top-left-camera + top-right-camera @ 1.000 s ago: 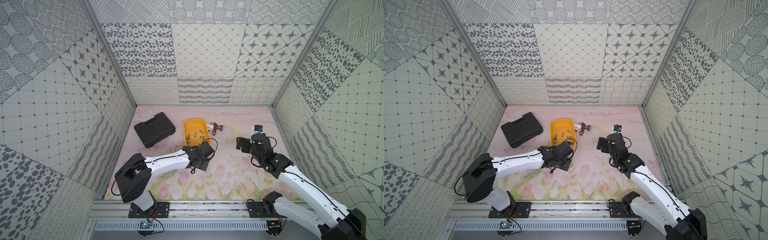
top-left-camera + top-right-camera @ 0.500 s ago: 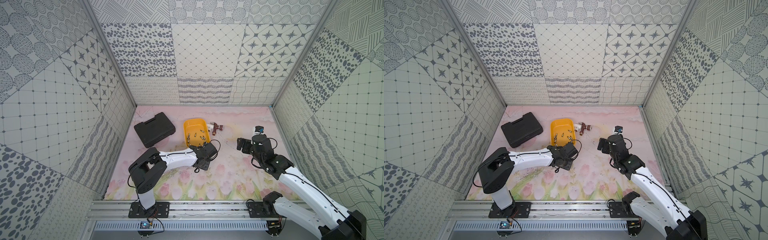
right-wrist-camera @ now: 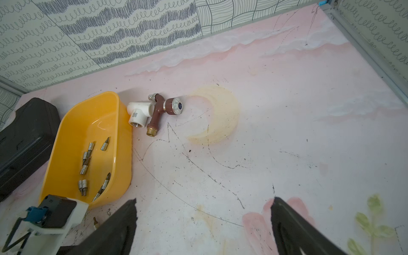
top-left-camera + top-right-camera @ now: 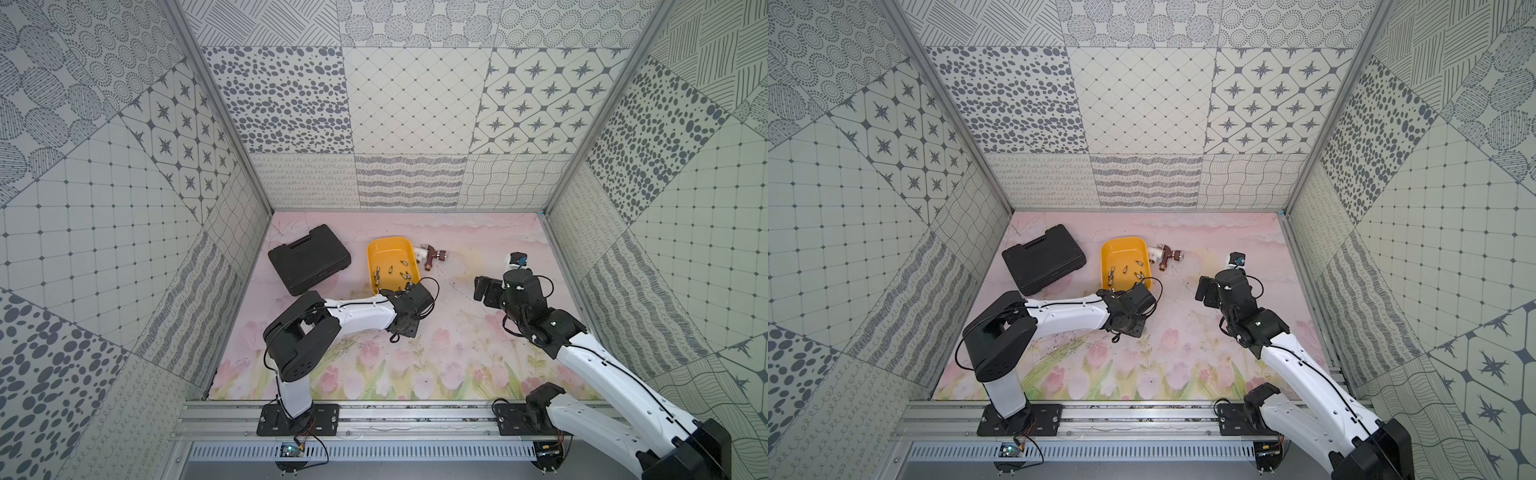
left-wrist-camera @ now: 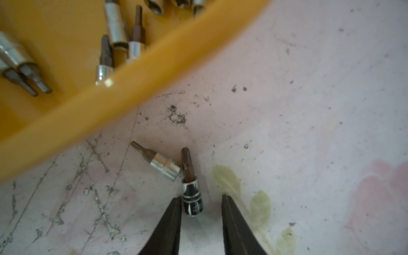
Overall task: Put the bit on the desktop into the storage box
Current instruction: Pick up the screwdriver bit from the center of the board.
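Running along the 6 o'clock edge nearest me, the metal rail (image 4: 415,417) is carrying both arm bases. Past it, the tabletop (image 4: 457,365) is showing its band of pink tulips and green leaves.

Further in, the left arm (image 4: 357,318) is reaching low toward the middle. The left tool (image 5: 201,197) is pointing down at the tabletop with its jaws parted, straddling the bit (image 5: 189,185). One finger is touching the bit's dark base, and the other is standing apart from it with a gap showing. The bit is lying flat on the tabletop, just outside the near rim of the storage box (image 5: 110,106), with its brown tip pointing toward the box. A second bit (image 5: 157,162) with a chrome base is lying just beside it. Whether the two are touching, I cannot tell. In both top views the left wrist is hiding this pair.

At 3 o'clock from the left tool and well apart from it, the right tool (image 3: 204,198) is hanging above bare tabletop. Its jaws are spread wide and gripping nothing.

At 12 o'clock from the left tool, the yellow storage box is sitting open. Several loose bits (image 3: 85,163) are lying in its near half.

At 3 o'clock from the box's far end, a brown tap joined to a white pipe fitting (image 3: 154,112) is lying just beside the box wall. At 9 o'clock from the box, a black tool case (image 4: 309,259) is lying closed, near the left wall. Beyond these, the patterned back wall (image 4: 407,178) is closing off the 12 o'clock side.
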`<state>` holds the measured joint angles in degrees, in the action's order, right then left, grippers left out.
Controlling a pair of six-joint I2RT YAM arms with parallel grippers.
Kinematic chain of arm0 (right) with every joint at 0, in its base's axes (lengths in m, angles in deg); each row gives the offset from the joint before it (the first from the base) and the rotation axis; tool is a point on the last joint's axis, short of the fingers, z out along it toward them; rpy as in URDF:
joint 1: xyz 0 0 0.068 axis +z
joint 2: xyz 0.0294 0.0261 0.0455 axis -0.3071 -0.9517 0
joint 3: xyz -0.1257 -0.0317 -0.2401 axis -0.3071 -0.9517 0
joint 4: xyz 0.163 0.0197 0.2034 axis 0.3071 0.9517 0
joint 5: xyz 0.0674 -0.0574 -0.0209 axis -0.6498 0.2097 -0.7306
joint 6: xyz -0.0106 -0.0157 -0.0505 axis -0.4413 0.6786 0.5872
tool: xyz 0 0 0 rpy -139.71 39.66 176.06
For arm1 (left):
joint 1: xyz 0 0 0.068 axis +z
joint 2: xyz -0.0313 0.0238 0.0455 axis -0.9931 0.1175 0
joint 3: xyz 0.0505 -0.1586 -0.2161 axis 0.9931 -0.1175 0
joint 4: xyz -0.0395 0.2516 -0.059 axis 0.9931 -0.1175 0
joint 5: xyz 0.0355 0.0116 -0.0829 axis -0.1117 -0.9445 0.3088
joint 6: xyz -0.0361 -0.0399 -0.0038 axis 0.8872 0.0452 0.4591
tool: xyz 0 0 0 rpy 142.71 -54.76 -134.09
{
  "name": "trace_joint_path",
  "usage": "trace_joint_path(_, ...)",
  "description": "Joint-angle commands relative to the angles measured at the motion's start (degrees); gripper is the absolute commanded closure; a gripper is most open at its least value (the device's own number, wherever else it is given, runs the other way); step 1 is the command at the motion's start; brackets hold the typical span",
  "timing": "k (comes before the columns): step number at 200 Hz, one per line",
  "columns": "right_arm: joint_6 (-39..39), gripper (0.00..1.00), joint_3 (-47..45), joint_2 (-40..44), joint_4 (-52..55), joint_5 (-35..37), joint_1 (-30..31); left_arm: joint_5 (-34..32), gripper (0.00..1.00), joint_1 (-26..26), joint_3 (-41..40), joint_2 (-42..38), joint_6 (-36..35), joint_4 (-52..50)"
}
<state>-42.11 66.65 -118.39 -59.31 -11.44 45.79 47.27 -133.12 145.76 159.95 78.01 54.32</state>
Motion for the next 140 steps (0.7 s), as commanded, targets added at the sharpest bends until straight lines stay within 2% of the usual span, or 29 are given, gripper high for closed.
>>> trace_joint_path(1, -0.32, 0.03, -0.53, -0.41, -2.17, -0.22, -0.26, -0.63, 0.66, 0.45, 0.54, 1.05, 0.38, 0.26)
trace_joint_path(33, -0.32, 0.03, -0.66, -0.62, -2.14, -0.17, -0.38, -0.13, 0.69, 0.58, 0.63, 1.79, 0.32, 0.37)
trace_joint_path(106, -0.53, 0.03, -0.95, -0.7, -2.13, 0.09, -0.43, 0.55, 0.88, 0.56, 0.63, 2.04, 0.45, 0.36)
trace_joint_path(140, -0.61, 0.03, -1.05, -0.66, -2.21, 0.18, -0.39, 0.77, 0.9, 0.57, 0.63, 1.56, 0.46, 0.38)
